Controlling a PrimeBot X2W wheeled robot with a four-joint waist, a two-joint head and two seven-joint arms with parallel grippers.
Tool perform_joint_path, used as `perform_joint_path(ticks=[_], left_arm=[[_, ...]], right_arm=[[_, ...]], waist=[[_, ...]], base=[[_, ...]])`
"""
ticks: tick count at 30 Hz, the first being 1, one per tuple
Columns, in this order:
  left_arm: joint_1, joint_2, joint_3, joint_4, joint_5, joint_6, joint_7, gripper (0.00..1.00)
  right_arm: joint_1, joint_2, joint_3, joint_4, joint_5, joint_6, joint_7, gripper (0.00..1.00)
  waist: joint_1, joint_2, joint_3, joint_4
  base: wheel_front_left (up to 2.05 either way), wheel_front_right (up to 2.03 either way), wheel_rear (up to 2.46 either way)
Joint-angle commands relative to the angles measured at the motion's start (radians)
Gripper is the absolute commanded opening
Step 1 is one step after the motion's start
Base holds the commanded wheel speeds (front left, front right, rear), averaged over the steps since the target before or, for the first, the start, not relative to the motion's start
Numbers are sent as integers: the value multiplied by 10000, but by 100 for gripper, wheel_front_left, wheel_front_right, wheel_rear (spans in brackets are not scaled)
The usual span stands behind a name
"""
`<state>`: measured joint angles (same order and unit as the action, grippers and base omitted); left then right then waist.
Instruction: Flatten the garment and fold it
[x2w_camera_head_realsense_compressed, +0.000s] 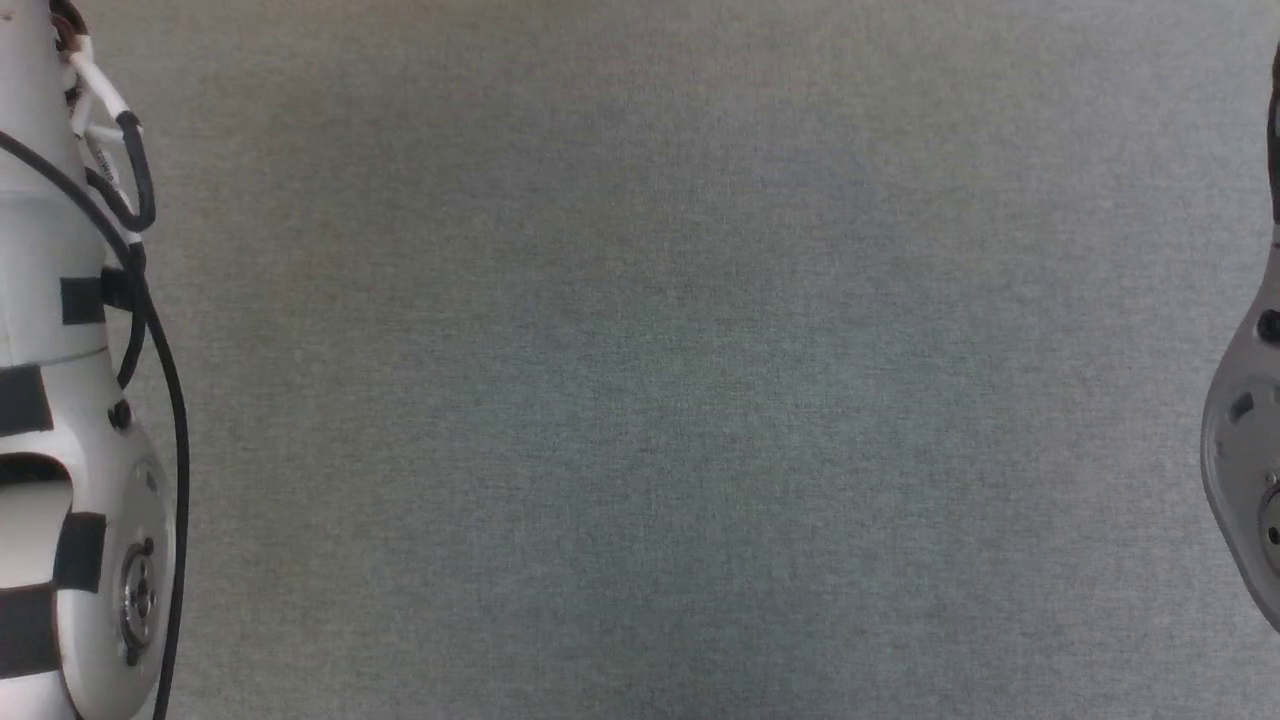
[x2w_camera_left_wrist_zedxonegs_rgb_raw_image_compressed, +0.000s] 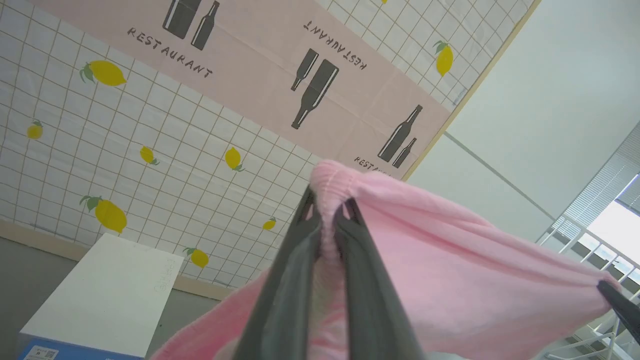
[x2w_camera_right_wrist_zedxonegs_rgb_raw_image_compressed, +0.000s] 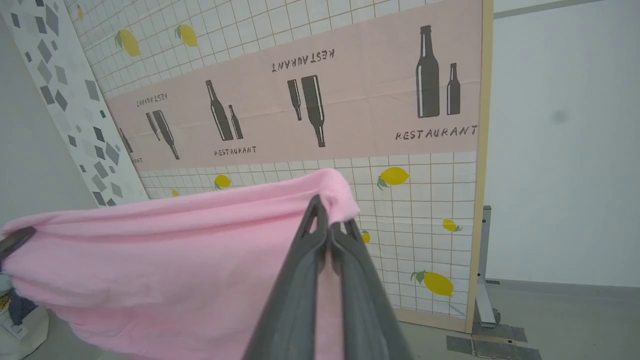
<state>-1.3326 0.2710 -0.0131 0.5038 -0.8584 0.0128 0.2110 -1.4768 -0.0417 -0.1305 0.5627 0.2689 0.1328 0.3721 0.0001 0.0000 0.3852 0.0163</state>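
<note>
The garment (x2w_camera_left_wrist_zedxonegs_rgb_raw_image_compressed: 450, 260) is a light pink soft cloth held up in the air and stretched between both grippers. In the left wrist view my left gripper (x2w_camera_left_wrist_zedxonegs_rgb_raw_image_compressed: 327, 212) is shut on a gathered, ribbed corner of it, and the other arm's dark fingertip (x2w_camera_left_wrist_zedxonegs_rgb_raw_image_compressed: 620, 305) pinches the far end at the right edge. In the right wrist view my right gripper (x2w_camera_right_wrist_zedxonegs_rgb_raw_image_compressed: 330, 220) is shut on the garment's (x2w_camera_right_wrist_zedxonegs_rgb_raw_image_compressed: 165, 260) top corner, with the cloth running left to the other gripper's tip (x2w_camera_right_wrist_zedxonegs_rgb_raw_image_compressed: 12, 240). The head view holds only pale forearms at its left (x2w_camera_head_realsense_compressed: 70, 400) and right (x2w_camera_head_realsense_compressed: 1245, 450) edges.
A grey cloth-covered table (x2w_camera_head_realsense_compressed: 640, 400) lies below the head camera. A wall panel (x2w_camera_right_wrist_zedxonegs_rgb_raw_image_compressed: 350, 100) with lemons, bottles and "RESTAURANT" lettering stands ahead. A white box (x2w_camera_left_wrist_zedxonegs_rgb_raw_image_compressed: 110, 295) sits on the floor at the lower left of the left wrist view.
</note>
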Motion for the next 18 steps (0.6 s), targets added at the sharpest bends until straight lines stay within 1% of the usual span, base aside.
perform_joint_path(ticks=[1, 5, 9, 11, 13, 15, 16, 18], left_arm=[[30, 143, 67, 202, 84, -161, -260, 0], [809, 36, -98, 722, 82, -776, -712, 0], [2076, -22, -452, 863, 138, -1227, -1219, 0], [2798, -99, -578, 736, 33, -1332, -1501, 0], [3585, -57, -909, 482, 49, -1396, -1662, 0], [4449, -176, -871, 99, -340, -1419, -1996, 0], [4987, -38, -1137, -217, -218, -1424, -2105, 0], [6043, -15, -1403, -771, -349, -1428, -2343, 0]], right_arm=[[-12, -86, 6, 129, 121, -21, -178, 0], [707, -86, 521, 267, 546, -21, -379, 0], [2119, -86, 941, -91, 1143, -21, -512, 0], [3031, -86, 1033, -505, 1573, -21, -543, 0], [4073, -130, 1202, -1111, 1927, -21, -498, 0], [5257, -215, 1336, -1862, 2322, -21, -492, 0], [5965, -281, 1411, -2299, 2507, -21, -487, 0], [7274, -605, 1692, -3103, 2589, -21, -438, 0]], waist=[[-1, 0, 190, -48], [-1, 0, 267, -36], [-1, 0, 171, -34], [-1, 0, 36, -8], [-1, 0, -117, 12], [-1, 0, -360, 28], [-1, 0, -510, 27], [-1, 0, -817, 73]], base=[[0, 0, 0], [0, 0, 0], [0, 0, 0], [0, 0, 0], [0, 0, 0], [0, 0, 0], [0, 0, 0], [0, 0, 0]])
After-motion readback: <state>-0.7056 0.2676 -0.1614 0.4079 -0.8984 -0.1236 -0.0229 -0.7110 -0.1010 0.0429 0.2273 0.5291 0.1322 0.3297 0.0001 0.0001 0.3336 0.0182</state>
